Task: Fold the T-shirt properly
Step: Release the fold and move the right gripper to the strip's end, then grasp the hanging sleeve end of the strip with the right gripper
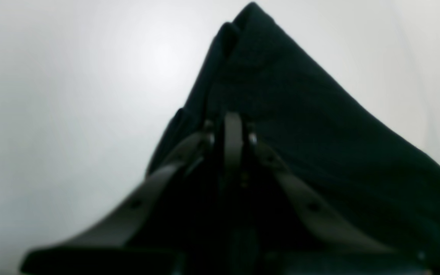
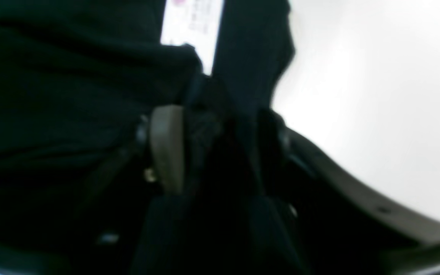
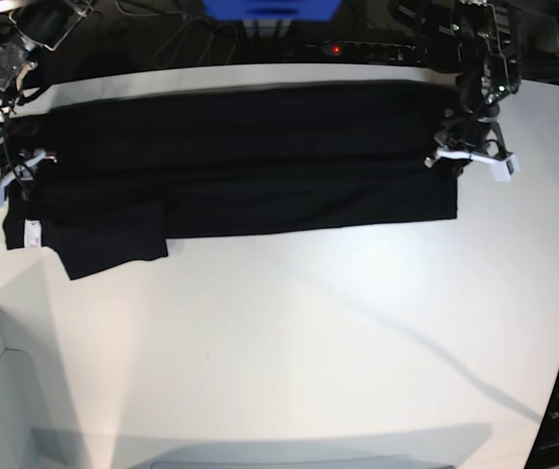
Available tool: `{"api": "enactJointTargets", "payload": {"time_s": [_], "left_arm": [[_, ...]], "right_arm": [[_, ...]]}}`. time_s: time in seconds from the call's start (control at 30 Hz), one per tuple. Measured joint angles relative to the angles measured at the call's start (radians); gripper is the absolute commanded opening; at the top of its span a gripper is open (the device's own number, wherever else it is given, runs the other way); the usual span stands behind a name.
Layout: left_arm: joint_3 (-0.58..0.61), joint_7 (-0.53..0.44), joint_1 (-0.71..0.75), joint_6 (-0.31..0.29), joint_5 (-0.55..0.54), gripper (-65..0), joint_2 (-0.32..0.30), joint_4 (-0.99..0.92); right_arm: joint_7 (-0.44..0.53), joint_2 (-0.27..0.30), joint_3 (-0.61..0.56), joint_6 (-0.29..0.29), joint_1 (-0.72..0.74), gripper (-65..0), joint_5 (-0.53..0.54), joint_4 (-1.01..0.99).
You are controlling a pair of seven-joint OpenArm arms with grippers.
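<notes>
Two arms stationed at opposite ends of T-shirt (image 3: 250,161), spread lengthwise across far side of table (image 3: 309,332). Left gripper (image 1: 232,131) clamped on hem edge. Right gripper (image 2: 212,133) jaws seen apart around collar-end cloth. Lengthwise fold judged underway; next, left release needed.

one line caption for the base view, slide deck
Two arms at opposite ends of a black T-shirt laid lengthwise across a white table, mid-fold.

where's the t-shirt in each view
Left wrist: T-shirt fills centre and right, peaking at top.
Right wrist: fills the left and centre, white label at top.
Base: long black band across the top, sleeve at lower left.
Shared landmark: the white table.
</notes>
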Motion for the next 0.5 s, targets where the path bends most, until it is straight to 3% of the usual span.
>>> {"api": "enactJointTargets", "payload": {"time_s": [0.2, 0.4, 0.5], "left_arm": [[0.008, 0.021, 0.004, 0.018, 0.011, -64.1, -0.001, 0.032], [0.008, 0.017, 0.012, 0.018, 0.005, -47.2, -0.001, 0.035], [0.005, 0.015, 0.02, 0.015, -0.001, -45.1, 0.0, 0.039]], "right_arm": [[0.014, 0.007, -0.004, 0.0, 0.027, -27.3, 0.009, 0.081], [0.011, -0.025, -0.006, -0.001, 0.127, -27.3, 0.004, 0.097], [-0.011, -0.024, -0.003, 0.0, 0.14, -27.3, 0.007, 0.098]]}}
